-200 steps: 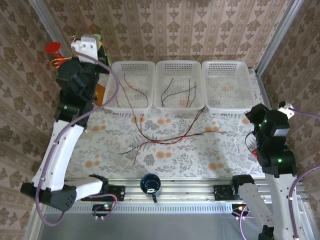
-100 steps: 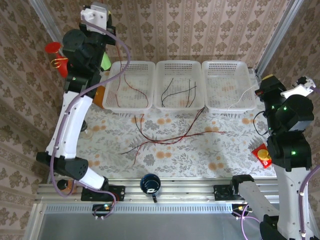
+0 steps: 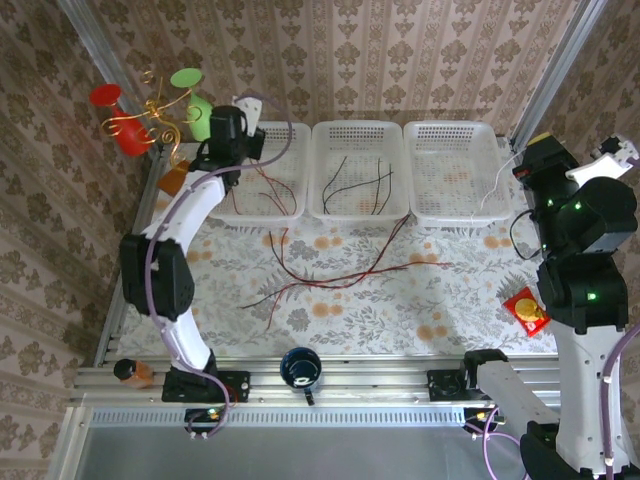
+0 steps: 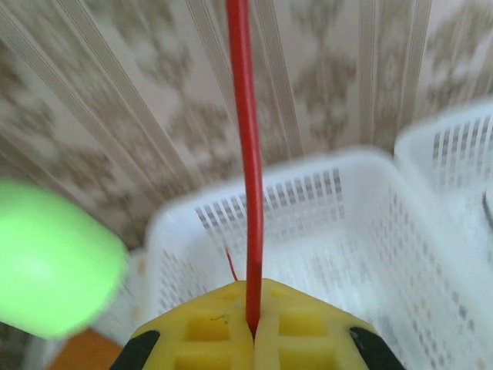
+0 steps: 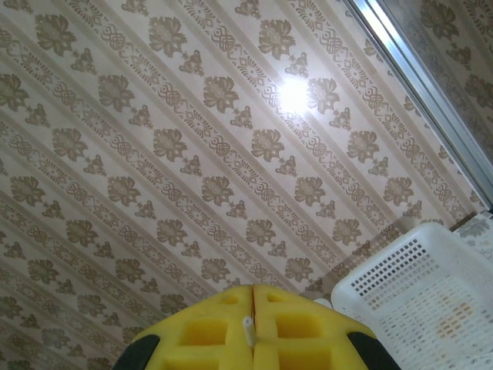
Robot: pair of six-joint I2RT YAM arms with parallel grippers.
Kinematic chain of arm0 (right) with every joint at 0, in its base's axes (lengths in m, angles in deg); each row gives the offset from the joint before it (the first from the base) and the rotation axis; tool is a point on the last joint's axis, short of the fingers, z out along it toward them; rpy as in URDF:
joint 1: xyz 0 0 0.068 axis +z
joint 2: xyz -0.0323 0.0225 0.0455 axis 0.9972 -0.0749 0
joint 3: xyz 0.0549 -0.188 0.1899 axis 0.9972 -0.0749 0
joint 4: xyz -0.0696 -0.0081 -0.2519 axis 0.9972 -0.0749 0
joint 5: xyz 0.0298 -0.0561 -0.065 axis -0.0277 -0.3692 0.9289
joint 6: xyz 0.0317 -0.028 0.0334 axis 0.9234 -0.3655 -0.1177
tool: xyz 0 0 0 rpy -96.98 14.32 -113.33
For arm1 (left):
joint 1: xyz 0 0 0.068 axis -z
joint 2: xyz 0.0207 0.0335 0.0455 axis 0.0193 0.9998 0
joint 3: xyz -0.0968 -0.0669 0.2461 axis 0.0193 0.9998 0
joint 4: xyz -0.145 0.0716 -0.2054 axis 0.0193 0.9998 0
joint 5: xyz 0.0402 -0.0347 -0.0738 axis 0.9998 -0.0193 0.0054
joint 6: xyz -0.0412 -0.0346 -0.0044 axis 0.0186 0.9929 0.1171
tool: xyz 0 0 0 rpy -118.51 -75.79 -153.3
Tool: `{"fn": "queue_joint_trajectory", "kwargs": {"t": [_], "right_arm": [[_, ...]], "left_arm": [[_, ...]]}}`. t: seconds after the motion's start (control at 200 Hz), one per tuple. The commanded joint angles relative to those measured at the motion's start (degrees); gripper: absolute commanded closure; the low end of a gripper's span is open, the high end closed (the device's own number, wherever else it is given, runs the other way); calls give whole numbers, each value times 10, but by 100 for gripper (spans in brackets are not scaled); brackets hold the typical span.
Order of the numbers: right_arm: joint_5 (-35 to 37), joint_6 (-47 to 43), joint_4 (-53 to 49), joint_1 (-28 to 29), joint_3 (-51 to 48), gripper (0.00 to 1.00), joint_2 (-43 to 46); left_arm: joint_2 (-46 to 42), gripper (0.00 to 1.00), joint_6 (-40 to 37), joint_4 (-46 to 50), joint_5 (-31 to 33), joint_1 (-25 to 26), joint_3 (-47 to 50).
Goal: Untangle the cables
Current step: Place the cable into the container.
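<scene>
cables (image 3: 340, 275): thin, light, floppy tangle at table centre, i'd pinch a loose end | left gripper (image 4: 253, 327): clamped on red wire (image 4: 243, 154), 11 o'clock over basket (image 3: 262, 212) | right gripper (image 5: 253, 320): pinching white wire (image 5: 247, 330), 3 o'clock

Finds three white baskets (image 3: 358, 126) side by side along the far edge of a floral tablecloth (image 3: 400, 320). Spots a dark blue mug (image 3: 300, 367) at the near metal rail (image 3: 380, 372). Notes a red cup (image 3: 110, 98) and a green cup (image 3: 188, 80) by a curled gold wire stand (image 3: 160, 125) at far left, and a red-and-yellow object (image 3: 526, 308) near the right edge.
</scene>
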Motion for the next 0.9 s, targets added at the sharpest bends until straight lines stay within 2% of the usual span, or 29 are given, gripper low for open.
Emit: {"fn": "queue_joint_trajectory", "kwargs": {"t": [0.0,0.38,0.585,0.64,0.705,0.76,0.895], "right_arm": [[-12,-5,10,-2,14,100,3],[-16,-20,3,-2,29,100,-3],[-20,-21,5,-3,44,100,-13],[-20,-22,5,-2,44,100,-14],[-19,-22,4,-2,44,100,-13],[-19,-22,3,-2,42,100,-14],[-14,-22,4,-2,42,100,-17]], "left_arm": [[52,100,47,109,9,-3,-39],[225,100,78,268,-31,-3,-156],[257,100,83,291,-28,-4,-199],[257,89,82,287,-26,-5,-209],[259,86,78,282,-31,-6,-222],[269,78,74,285,-34,-8,-241],[305,45,73,348,-49,-13,-332]]}}
